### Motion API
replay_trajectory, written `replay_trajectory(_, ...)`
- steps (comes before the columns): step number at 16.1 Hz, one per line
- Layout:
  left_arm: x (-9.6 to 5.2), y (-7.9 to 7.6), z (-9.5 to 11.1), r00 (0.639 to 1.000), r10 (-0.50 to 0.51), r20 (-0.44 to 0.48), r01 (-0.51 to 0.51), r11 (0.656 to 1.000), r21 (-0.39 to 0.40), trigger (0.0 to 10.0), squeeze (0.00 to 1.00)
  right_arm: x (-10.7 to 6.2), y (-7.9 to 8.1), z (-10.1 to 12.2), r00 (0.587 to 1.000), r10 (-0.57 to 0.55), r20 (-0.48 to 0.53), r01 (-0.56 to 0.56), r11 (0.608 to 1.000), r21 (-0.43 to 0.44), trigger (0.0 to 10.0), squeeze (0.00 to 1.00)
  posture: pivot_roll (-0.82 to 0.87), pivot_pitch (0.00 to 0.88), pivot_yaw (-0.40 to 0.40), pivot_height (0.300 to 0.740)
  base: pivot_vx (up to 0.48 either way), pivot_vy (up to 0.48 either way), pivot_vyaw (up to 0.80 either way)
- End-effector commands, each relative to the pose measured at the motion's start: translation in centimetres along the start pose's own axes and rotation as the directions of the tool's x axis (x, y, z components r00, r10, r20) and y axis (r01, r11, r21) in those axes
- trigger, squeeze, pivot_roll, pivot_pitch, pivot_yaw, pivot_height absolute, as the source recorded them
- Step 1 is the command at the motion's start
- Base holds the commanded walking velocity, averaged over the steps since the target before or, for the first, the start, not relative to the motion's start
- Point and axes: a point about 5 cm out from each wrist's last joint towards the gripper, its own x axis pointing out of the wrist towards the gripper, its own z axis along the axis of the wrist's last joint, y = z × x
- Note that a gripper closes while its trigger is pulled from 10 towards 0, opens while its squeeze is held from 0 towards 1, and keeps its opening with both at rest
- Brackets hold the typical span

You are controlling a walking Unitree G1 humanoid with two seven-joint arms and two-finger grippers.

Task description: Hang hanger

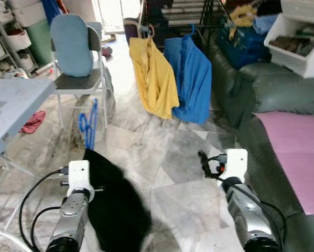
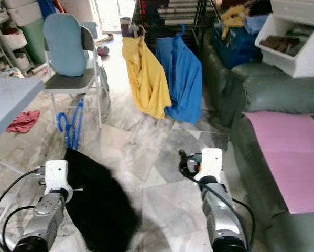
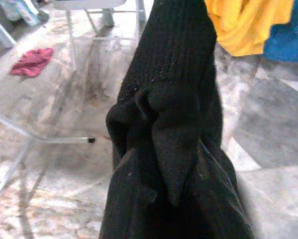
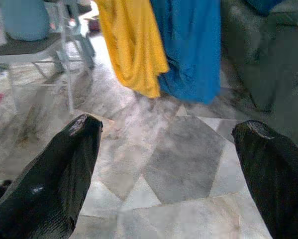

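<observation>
Black knitted garment (image 1: 115, 205) on a blue plastic hanger (image 1: 88, 123) hangs clamped in the left gripper (image 3: 163, 149), well short of the dark rack (image 1: 183, 16). Right gripper (image 4: 168, 164) is spread, empty; hanging remains.

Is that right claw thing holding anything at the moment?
No, the right gripper is open, its two black fingers spread wide with only bare marble floor between them.

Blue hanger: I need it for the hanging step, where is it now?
The blue hanger is ahead on the robot's left, above the black garment held at the left gripper, before the grey chair.
</observation>
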Motion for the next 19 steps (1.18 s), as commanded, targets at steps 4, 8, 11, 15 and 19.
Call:
replay_trajectory(4,0.66,-0.28,1.37,0.999,-0.027,0.035,0.027,1.000,-0.005,10.0,0.00,-0.02,-0.08,0.00,1.000,-0.016,0.004,0.016,0.999,0.027,10.0,0.00,-0.13,0.000,0.046,0.740,0.000,0.000,0.00)
replay_trajectory(8,0.79,-0.48,1.44,0.999,-0.036,0.033,0.036,0.999,-0.005,10.0,0.00,-0.20,-0.30,-0.15,1.000,-0.023,0.002,0.023,0.999,0.031,10.0,0.00,-0.15,0.000,0.057,0.740,0.000,0.000,0.00)
replay_trajectory(11,0.86,-0.58,1.50,0.999,-0.040,0.034,0.040,0.999,-0.006,10.0,0.00,-0.22,-0.29,-0.13,1.000,-0.021,0.003,0.021,0.999,0.031,10.0,0.00,-0.15,0.000,0.056,0.740,0.271,0.000,0.00)
replay_trajectory(15,0.90,-0.61,1.47,0.999,-0.040,0.032,0.041,0.999,-0.013,10.0,0.00,-0.18,-0.22,-0.04,1.000,-0.014,0.007,0.014,0.999,0.030,10.0,0.00,-0.15,0.000,0.055,0.740,0.295,0.000,0.00)
replay_trajectory(19,0.88,-0.69,1.35,0.999,-0.044,0.028,0.045,0.999,-0.013,10.0,0.00,-0.25,-0.29,-0.10,1.000,-0.015,0.005,0.015,0.999,0.029,10.0,0.00,-0.15,0.000,0.057,0.740,0.305,0.000,0.00)
